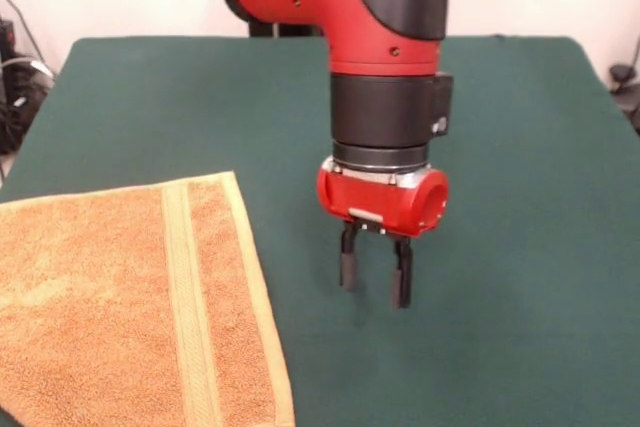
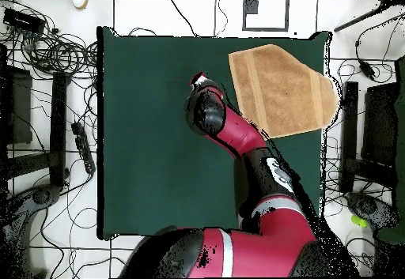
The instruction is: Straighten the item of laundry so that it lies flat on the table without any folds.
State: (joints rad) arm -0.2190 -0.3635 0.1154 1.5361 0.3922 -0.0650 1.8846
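Orange-tan terry towel w/ pale yellow-orange stripe lies spread on dark green felt table, at its edge. Red-black arm's end effector hovers beside towel, fingers apart, empty (not touching cloth).

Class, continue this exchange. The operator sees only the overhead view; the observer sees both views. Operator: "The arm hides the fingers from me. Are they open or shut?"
Observer: Open. The front view shows the fingers apart with nothing between them.
Operator: Are they touching the towel?
Observer: No. The gripper hangs over bare table, beside the towel and apart from it.
Operator: Which side of the towel faces it?
Observer: The hemmed edge, with a paler stripe running parallel a little way in.
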